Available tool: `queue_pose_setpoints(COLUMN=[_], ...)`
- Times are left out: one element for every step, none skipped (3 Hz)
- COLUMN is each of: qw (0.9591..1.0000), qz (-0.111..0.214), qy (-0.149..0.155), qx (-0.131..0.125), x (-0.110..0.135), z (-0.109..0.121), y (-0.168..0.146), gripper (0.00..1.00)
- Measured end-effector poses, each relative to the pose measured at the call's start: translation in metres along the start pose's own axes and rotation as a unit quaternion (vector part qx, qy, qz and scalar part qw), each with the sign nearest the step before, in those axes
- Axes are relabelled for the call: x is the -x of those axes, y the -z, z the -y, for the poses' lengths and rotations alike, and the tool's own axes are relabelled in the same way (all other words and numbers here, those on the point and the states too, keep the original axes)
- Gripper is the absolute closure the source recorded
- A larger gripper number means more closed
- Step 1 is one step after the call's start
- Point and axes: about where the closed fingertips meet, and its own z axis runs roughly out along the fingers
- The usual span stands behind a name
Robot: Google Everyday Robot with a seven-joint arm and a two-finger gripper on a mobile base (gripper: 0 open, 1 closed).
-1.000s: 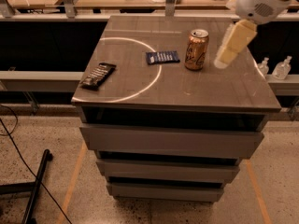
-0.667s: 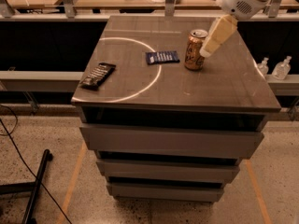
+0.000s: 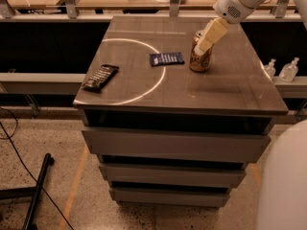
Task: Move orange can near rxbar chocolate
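gripper (image 3: pixel 204 43) hovering at the orange can's top, grip: cannot tell | orange can (image 3: pixel 199 62) standing upright a little right of the cabinet top's centre | black bar (image 3: pixel 100 76) lying by the left front edge, well apart

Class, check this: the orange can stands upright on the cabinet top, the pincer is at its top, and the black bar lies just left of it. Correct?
No. The camera view shows the dark blue bar just left of the orange can; the black rxbar chocolate lies near the front left edge. The can is upright, the pincer at its top.
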Motion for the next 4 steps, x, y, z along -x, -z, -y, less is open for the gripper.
queue_pose_setpoints(qw=[0.9999,0.9993,0.9989,0.9986], qz=[0.004,0.010,0.015,0.019], qy=[-0.010,-0.022,-0.026,-0.024], qx=[0.013,0.026,0.037,0.044], x=[-0.006,-0.012,-0.013,-0.011], z=[-0.002,-0.004,-0.006,-0.009], y=[-0.013,-0.027,-0.034,-0.036], gripper=[0.00,0.12,0.34,0.57])
